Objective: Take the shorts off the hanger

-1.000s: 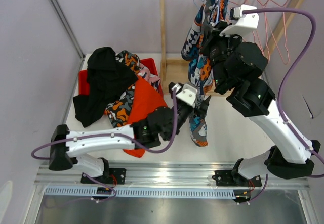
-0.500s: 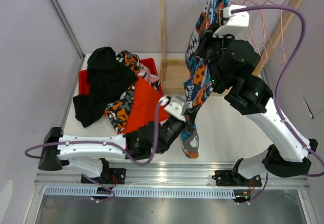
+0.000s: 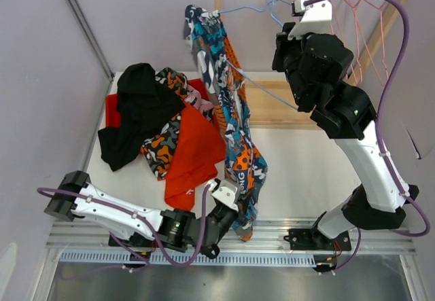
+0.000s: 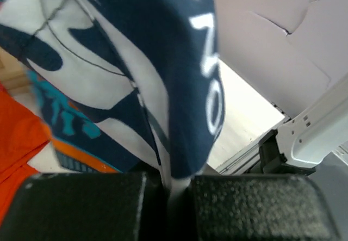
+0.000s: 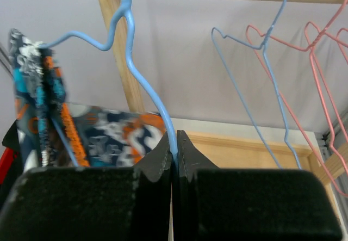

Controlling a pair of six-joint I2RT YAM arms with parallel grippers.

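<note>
The blue shorts [image 3: 234, 124] with orange-white print hang stretched from one end of a light blue wire hanger [image 3: 245, 7] down to the table's near edge. My left gripper [image 3: 233, 214] is low at the front, shut on their lower hem; in the left wrist view the fabric [image 4: 163, 61] is pinched between the pads of this gripper [image 4: 174, 192]. My right gripper [image 5: 175, 153] is up by the rack, shut on the hanger's wire [image 5: 147, 94]. The hanger is tilted, its cloth-bearing end pulled left.
A red bin [image 3: 112, 107] at the left holds a pile of black [image 3: 139, 100], blotched [image 3: 166, 141], orange [image 3: 197, 148] and pink [image 3: 197, 97] shorts. The wooden rack [image 3: 219, 36] stands at the back, with pink hangers [image 3: 370, 15] and another blue hanger [image 5: 261, 61] on its bar.
My left gripper closed on the shorts' hem and drew back to the near edge, pulling them long. The hanger swung left and tilted while the right arm stayed in place.
</note>
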